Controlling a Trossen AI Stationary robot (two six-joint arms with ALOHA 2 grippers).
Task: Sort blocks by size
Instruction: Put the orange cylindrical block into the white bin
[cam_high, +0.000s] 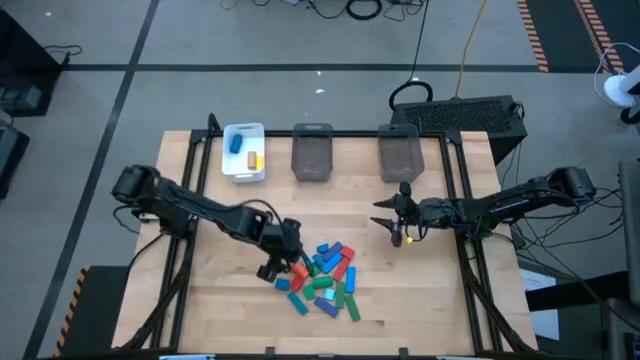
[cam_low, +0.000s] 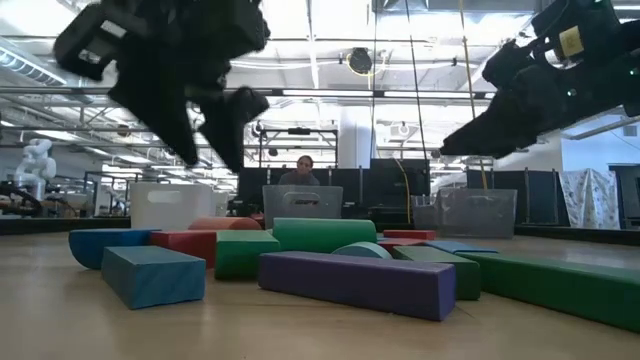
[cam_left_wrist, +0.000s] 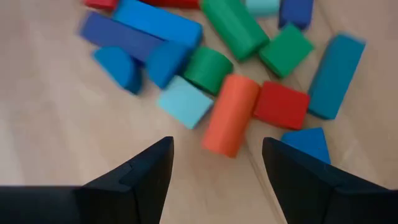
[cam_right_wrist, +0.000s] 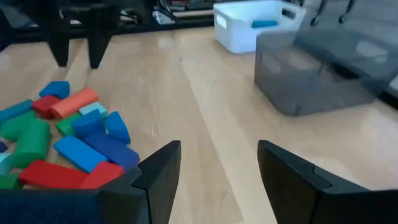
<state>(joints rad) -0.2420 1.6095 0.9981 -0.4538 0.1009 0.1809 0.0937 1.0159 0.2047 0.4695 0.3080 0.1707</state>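
Near the table's front centre, the blocks (cam_high: 324, 278) lie in a loose heap: red, blue, green, teal and purple bars, cylinders and wedges, with an orange cylinder (cam_left_wrist: 230, 113) at the heap's edge. Left gripper (cam_left_wrist: 214, 165) hangs just above this cylinder, fingers spread, holding nothing. Right gripper (cam_right_wrist: 217, 168), well apart above bare wood, stands open and empty.
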